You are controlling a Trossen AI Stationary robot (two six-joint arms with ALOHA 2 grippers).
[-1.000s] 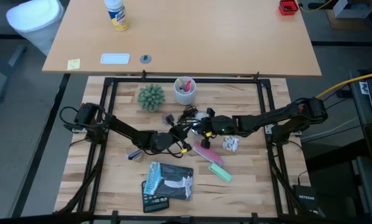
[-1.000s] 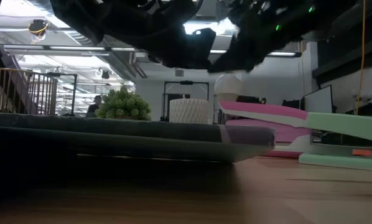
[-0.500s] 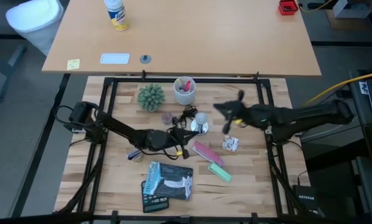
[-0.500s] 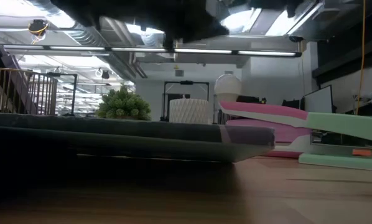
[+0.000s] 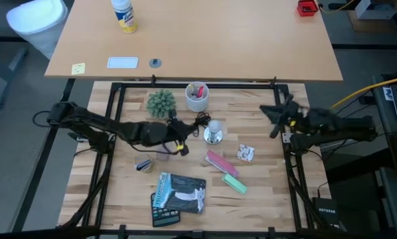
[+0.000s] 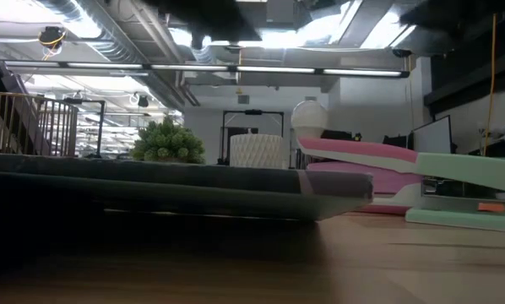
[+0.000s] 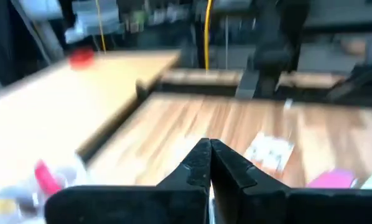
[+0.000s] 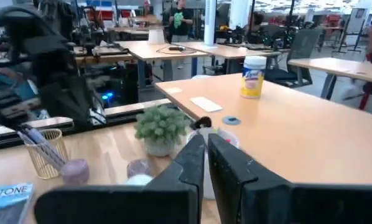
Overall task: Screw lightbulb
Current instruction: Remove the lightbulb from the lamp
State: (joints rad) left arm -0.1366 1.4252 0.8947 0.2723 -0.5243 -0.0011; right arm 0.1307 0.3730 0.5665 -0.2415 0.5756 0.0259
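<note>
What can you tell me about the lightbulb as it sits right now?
The lightbulb is small, frosted white and rounded. It stands upright in a shiny silver disc fixture near the middle of the wooden table, its globe pointing up. From table height its white dome shows above the pink stapler. Its screw base is hidden in the fixture. Nothing grips it: the left hand sits apart to one side, and the right hand is away near the table's edge.

In the low view the lightbulb [image 6: 309, 118] shows only its round top; its base is hidden behind the pink stapler [image 6: 362, 152]. Beyond the shut left tool [image 7: 209, 163], the desk [image 7: 192, 121] is blurred, and the pale crumpled thing [image 7: 270, 151] there cannot be identified.
</note>
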